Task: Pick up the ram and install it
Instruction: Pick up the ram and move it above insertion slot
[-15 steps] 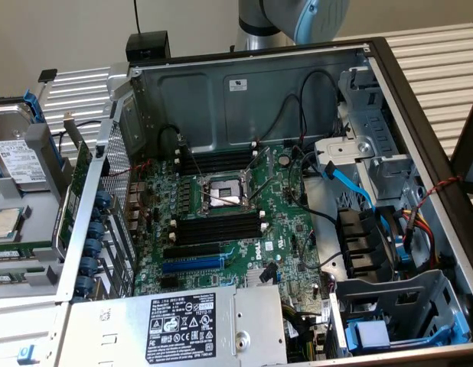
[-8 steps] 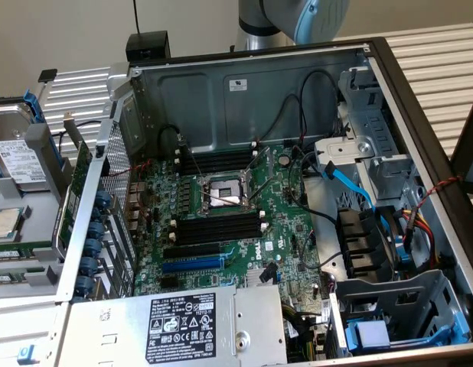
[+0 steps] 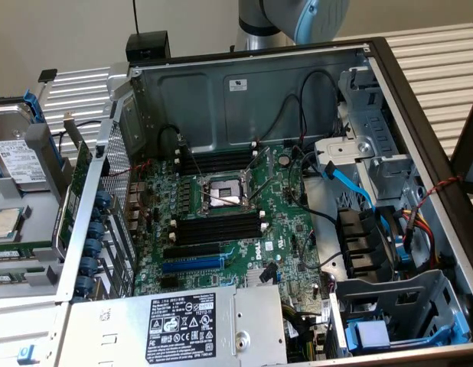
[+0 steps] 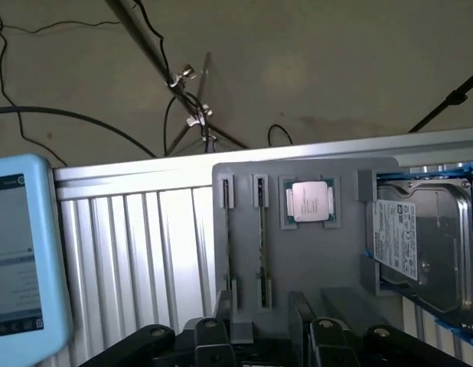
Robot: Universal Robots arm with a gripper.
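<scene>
Clearly, we have hardly begun: the ram (image 4: 261, 243) stands in the tray (image 4: 313, 260), at 9 o'clock of the CPU (image 4: 310, 202). Our tool (image 4: 259, 336) hovers there; spread or pressed, we cannot tell. The slots (image 3: 218, 226) are bare.

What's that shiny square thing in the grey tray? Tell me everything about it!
The square silver metal chip has a thin green border and faint printing on its lid. It lies flat, face up, in a square recess of the grey plastic holder. The silver hard drive with a white label sits beside it. Only the holder touches it.
</scene>
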